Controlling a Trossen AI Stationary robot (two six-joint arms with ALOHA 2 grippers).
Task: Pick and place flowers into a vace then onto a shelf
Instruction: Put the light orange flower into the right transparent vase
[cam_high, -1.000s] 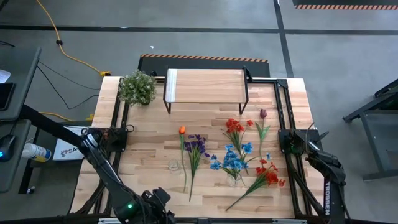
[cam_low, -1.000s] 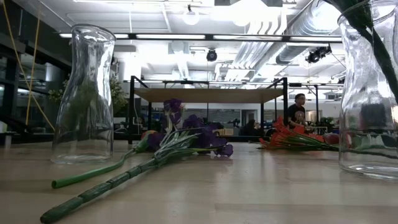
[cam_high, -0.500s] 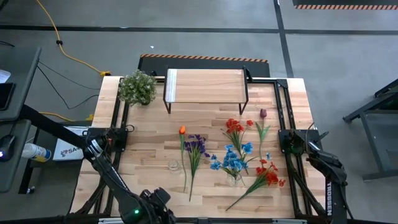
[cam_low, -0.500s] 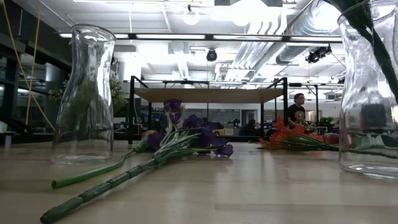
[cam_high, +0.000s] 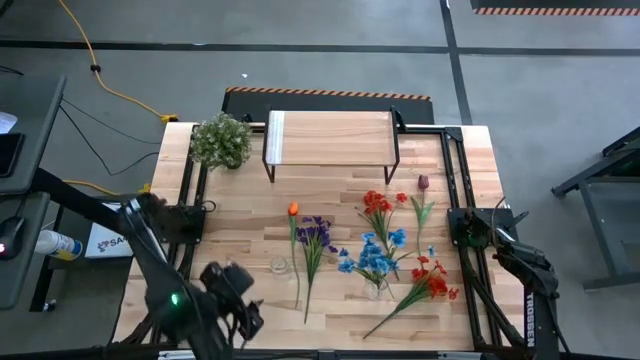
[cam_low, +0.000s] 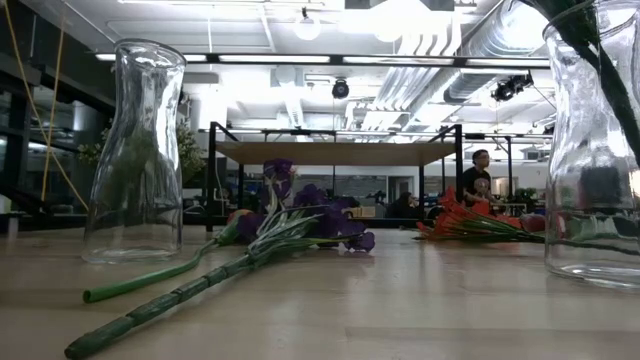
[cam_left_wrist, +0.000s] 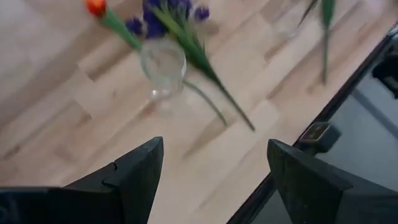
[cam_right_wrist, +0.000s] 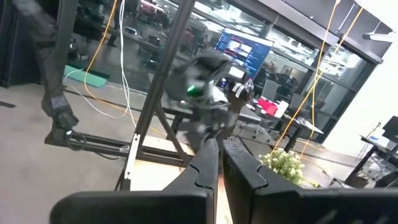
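Note:
The flowers lie on the table: an orange tulip (cam_high: 293, 209), a purple bunch (cam_high: 315, 236), red ones (cam_high: 378, 205) (cam_high: 432, 282) and a dark red tulip (cam_high: 423, 183). Blue blooms (cam_high: 375, 256) rise from a glass vase (cam_low: 595, 140) with a stem in it. An empty glass vase (cam_high: 279, 266) (cam_left_wrist: 163, 68) stands upright beside the purple stems. The shelf (cam_high: 330, 138) stands at the far edge. My left gripper (cam_high: 245, 310) (cam_left_wrist: 214, 180) hovers open above the near left corner, short of the empty vase. My right gripper (cam_right_wrist: 219, 144) is shut at the right edge, holding nothing.
A bushy potted plant (cam_high: 221, 140) stands at the far left, beside the shelf. Black frame rails (cam_high: 192, 215) (cam_high: 458, 215) run along both sides of the table. Bare wood lies between the shelf and the flowers. A person (cam_low: 482, 170) shows in the room beyond.
My left gripper has risen and swung toward the table's left edge and a little farther in, staying open. The flowers and both vases have kept their places.

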